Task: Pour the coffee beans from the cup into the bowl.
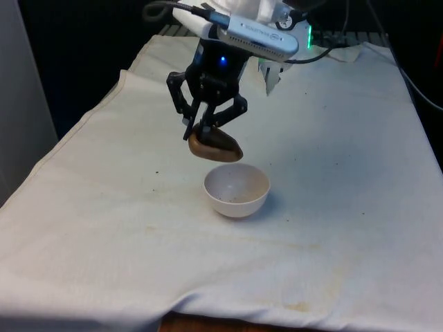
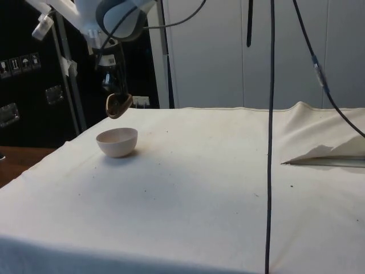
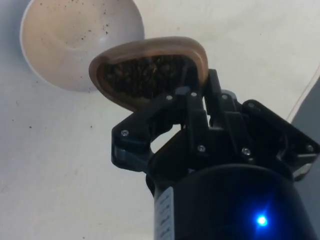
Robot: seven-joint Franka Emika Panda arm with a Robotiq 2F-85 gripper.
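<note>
My gripper [image 1: 204,129] is shut on the rim of a brown cup [image 1: 215,144] and holds it in the air, tilted on its side. The cup [image 3: 150,70] still has dark coffee beans inside; its mouth leans toward the bowl. A white bowl [image 1: 237,190] stands on the cloth just below the cup and a little toward the camera and the front view's right. In the side view the cup [image 2: 118,105] hangs above the bowl [image 2: 117,141], just over its far rim. The bowl [image 3: 80,42] holds only dark specks and crumbs.
The white cloth [image 1: 332,228] covers the table, with a few dark crumbs near the bowl. A folded ridge of cloth [image 2: 325,154] rises at the side view's right. Black cables [image 2: 269,137] hang in front of the side camera.
</note>
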